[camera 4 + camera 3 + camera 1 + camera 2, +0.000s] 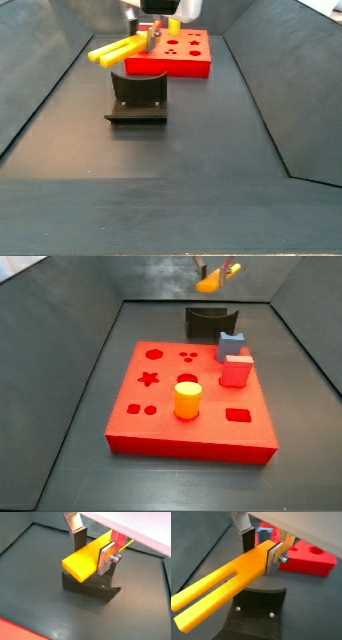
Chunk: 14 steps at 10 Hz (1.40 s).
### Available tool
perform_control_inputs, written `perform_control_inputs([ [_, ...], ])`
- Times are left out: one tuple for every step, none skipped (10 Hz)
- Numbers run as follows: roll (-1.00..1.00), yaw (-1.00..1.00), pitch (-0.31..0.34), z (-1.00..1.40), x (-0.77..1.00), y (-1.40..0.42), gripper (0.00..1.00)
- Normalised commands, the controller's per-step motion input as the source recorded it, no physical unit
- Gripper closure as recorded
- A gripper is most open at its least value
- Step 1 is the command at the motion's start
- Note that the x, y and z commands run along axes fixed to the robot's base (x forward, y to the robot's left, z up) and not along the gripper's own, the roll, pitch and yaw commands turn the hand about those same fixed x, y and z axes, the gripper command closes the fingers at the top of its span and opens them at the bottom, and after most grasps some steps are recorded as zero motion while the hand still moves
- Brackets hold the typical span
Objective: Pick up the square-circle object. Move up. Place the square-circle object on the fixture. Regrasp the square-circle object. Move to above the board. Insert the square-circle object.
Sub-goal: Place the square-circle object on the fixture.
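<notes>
Forked end of square-circle object (221, 592) nearest the lens in a wrist view, two yellow-orange prongs with a slot between. Held in the air, roughly level, above fixture (136, 97), not touching it. Gripper (261, 554) up over the fixture, silver fingers (105, 559) pinching the bar across its width near the solid end. In a side view, same object (118, 48) sticking out sideways from gripper (151, 35), red board (181, 55) behind. In a side view from the board end, board (147, 406) close, fixture (207, 323) beyond its far edge, object (214, 280) high above. Blue peg (231, 345), red block (237, 370), short yellow-orange cylinder (187, 400) standing on board.
</notes>
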Motion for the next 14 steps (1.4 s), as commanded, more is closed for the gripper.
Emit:
perform_control_inputs([
  [0.16, 1.0, 0.042, -0.03, 0.69, -0.09, 1.0],
  [-1.0, 0.56, 0.18, 0.65, -0.01, 0.01, 1.0],
  [-1.0, 0.49, 0.186, 0.63, -0.11, 0.03, 1.0],
  [-1.0, 0.43, 0.19, 0.45, -0.24, 0.07, 1.0],
  [-1.0, 0.4, 0.18, 0.22, -0.17, 0.04, 1.0],
  [-1.0, 0.39, 0.185, 0.08, -0.08, 0.03, 1.0],
  [-1.0, 0.36, 0.2, 0.04, -0.03, 0.03, 1.0],
  [-1.0, 0.34, 0.218, 0.05, 0.0, 0.03, 1.0],
  [-1.0, 0.31, 0.238, 0.04, 0.01, 0.04, 1.0],
  [-1.0, 0.29, 0.259, 0.01, 0.03, 0.03, 1.0],
  [-1.0, 0.24, 0.292, -0.02, 0.06, 0.03, 1.0],
  [-1.0, 0.19, 0.323, -0.02, 0.08, 0.04, 1.0],
  [-1.0, 0.12, 0.363, -0.02, 0.08, 0.04, 1.0],
  [-1.0, 0.08, 0.383, -0.02, 0.08, 0.04, 1.0],
])
